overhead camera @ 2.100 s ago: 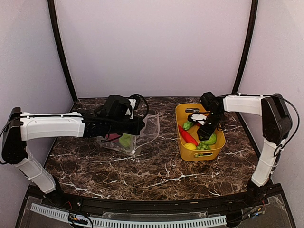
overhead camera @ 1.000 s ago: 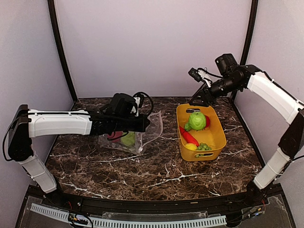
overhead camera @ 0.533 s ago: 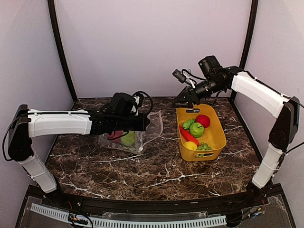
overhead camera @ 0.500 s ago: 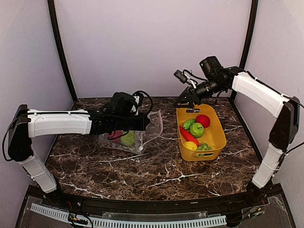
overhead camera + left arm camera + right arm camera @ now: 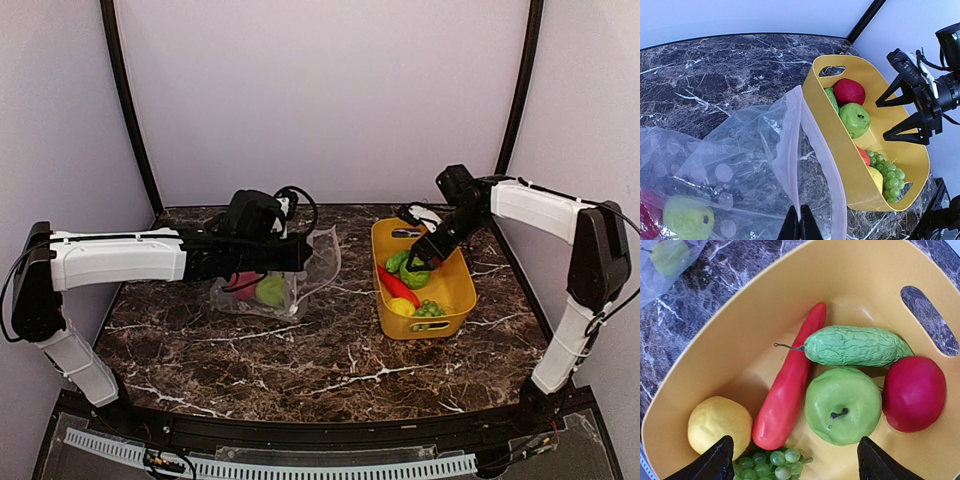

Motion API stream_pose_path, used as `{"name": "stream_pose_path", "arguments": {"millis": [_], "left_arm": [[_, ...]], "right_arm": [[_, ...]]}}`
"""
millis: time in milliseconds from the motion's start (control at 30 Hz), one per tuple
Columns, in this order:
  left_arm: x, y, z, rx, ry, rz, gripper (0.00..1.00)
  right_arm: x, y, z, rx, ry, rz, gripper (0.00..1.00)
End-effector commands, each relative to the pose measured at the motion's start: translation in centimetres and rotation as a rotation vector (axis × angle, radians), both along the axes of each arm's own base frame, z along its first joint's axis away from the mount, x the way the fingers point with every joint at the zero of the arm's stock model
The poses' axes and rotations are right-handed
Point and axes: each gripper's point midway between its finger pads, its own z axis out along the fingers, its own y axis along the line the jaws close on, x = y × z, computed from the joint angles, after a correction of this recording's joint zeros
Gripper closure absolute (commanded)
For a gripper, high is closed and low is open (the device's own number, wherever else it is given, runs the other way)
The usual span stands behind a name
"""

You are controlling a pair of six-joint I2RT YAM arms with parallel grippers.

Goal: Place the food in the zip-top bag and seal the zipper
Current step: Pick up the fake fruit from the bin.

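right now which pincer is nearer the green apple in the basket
Right. The right pincer hangs open over the green apple; the left pincer pinches the zip-top bag outside the basket.

The green grapes (image 5: 771, 463) run off the right wrist view's bottom edge. In the left wrist view a red piece (image 5: 644, 223) inside the zip-top bag (image 5: 740, 160) is cut by the left edge, its kind unclear.

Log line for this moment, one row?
left gripper shut on zip-top bag rim | right gripper open over yellow basket, green apple beneath
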Motion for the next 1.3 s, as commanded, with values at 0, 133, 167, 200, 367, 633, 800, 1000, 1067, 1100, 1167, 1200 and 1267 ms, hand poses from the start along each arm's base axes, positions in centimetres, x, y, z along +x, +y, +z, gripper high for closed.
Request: {"name": "stream_pose_path", "arguments": {"millis": [0,133,167,200,367,633,800,1000,1067,1100,1167,1200,1267], "left_arm": [[0.1,0.7,1.8,-0.007,-0.025,0.007,0.99],[0.1,0.9,1.9,-0.011,-0.027,0.013,0.99],[0.1,0.9,1.9,-0.011,-0.026,0.015,0.99],[0.0,1.0,1.8,-0.012,-0.026,0.016,0.99],[0.0,1.0,1.8,-0.017,-0.025,0.019,0.99],[0.1,0.7,1.8,-0.018,-0.027,0.007,0.99],[0.0,0.7,1.6,-0.021,-0.021,0.006,0.99],[0.0,0.5,1.9,-0.035,-0.023,0.008,0.99],[0.1,0.5,1.9,-0.037,-0.024,0.009,0.99],[0.1,0.5,1.8,-0.036,-0.024,0.01,0.99],[0.2,0.4,1.7,-0.035,-0.023,0.012,0.99],[0.3,0.3,1.5,-0.033,-0.02,0.013,0.99],[0.3,0.2,1.4,-0.036,-0.016,0.014,0.99]], "right_arm": [[1.7,-0.7,-2.3,-0.087,-0.018,-0.022,0.17],[2.3,-1.0,-3.8,-0.121,-0.004,-0.035,0.16],[2.4,-1.1,-4.2,-0.127,-0.002,-0.036,0.16],[2.4,-1.1,-4.7,-0.132,0.003,-0.037,0.16],[3.4,-1.5,-6.4,-0.168,-0.003,-0.064,0.16],[4.7,-0.4,-7.8,-0.127,0.009,-0.073,0.17],[4.7,-0.2,-6.3,-0.1,-0.017,-0.081,0.34],[2.5,-0.9,-0.3,-0.065,-0.106,-0.064,0.45],[1.6,-0.7,2.0,-0.031,-0.135,-0.048,0.46],[1.1,-0.4,3.3,0.002,-0.147,-0.03,0.47],[-0.3,0.7,5.8,0.088,-0.159,0.019,0.48],[-1.2,1.6,7.1,0.148,-0.158,0.052,0.49],[-2.5,3.1,9.4,0.241,-0.166,0.104,0.49]]}}
